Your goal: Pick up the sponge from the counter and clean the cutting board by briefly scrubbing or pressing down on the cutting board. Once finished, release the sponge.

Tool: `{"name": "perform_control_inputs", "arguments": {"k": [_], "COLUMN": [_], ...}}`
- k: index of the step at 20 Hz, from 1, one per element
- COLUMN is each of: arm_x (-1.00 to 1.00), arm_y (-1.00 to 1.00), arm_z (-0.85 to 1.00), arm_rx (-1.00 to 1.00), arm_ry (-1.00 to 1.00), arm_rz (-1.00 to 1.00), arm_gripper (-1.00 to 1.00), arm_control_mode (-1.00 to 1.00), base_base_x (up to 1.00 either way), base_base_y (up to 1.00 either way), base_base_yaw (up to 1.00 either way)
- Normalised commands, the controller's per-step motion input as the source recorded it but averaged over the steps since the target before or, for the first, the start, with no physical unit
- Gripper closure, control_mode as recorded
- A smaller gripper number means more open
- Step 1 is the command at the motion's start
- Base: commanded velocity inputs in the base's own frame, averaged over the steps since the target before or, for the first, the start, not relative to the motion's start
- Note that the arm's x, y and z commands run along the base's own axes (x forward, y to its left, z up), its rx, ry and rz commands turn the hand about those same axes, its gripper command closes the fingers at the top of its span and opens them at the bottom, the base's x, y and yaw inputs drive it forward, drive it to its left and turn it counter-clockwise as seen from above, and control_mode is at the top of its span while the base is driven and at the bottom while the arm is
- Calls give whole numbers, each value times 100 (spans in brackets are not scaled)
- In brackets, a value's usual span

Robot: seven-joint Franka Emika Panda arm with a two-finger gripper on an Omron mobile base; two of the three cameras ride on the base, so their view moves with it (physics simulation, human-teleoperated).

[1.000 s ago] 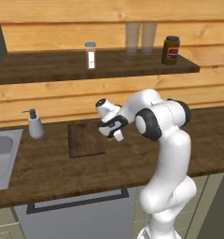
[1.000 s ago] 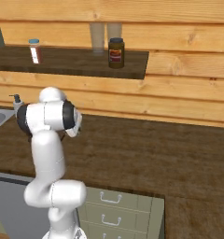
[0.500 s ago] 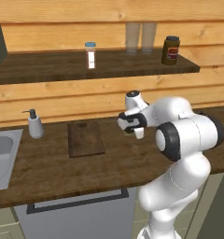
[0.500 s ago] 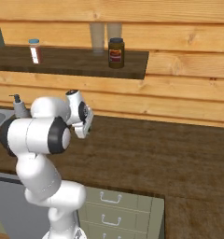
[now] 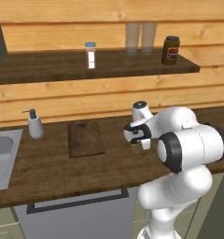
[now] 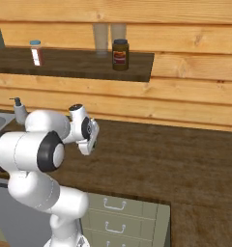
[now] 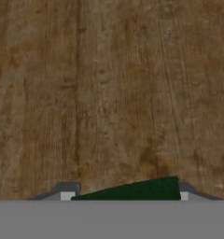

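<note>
- Gripper (image 7: 125, 196): in the hand view the two finger tips rise at the bottom edge with the sponge (image 7: 132, 190) between them, and they appear clamped on it.
- Sponge: its dark green top shows as a wedge between the finger tips, held above the wood-plank surface (image 7: 109, 93).
- In the left base view the hand (image 5: 138, 133) sits above the surface (image 5: 53, 163), to the right of the cutting board (image 5: 85, 138) and apart from it.
- Cutting board: lies flat on the surface, between the soap dispenser (image 5: 35, 125) and the arm.
- Sink (image 5: 3, 156): set into the surface at the left edge of the left base view, just beside the soap dispenser.
- Wall shelf (image 5: 48, 63): mounted above the surface; it carries a small white bottle with a blue cap (image 5: 90, 54), two clear glasses (image 5: 140, 36) and a dark jar (image 5: 171, 50).
- Right base view: the hand (image 6: 84, 131) is held over the surface (image 6: 185, 159), with drawers (image 6: 123, 214) below the front edge.
</note>
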Motion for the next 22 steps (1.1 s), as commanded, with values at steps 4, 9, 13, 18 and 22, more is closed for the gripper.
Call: {"name": "perform_control_inputs", "arguments": {"k": [4, 9, 13, 18, 22], "arm_x": [-12, -3, 0, 0, -14], "arm_y": [-2, -6, 0, 0, 0], "arm_z": [-65, -63, -71, -16, 0], "arm_rx": [-3, 0, 0, 0, 0], "arm_ry": [0, 0, -2, 0, -8], "arm_rz": [-3, 0, 0, 0, 0], "arm_gripper": [100, 100, -100, -100, -100], "arm_control_mode": [-100, -100, -100, -100, -100], "base_base_x": [0, 0, 0, 0, 0], "base_base_y": [0, 0, 0, 0, 0], "base_base_yaw": [0, 0, 0, 0, 0]}}
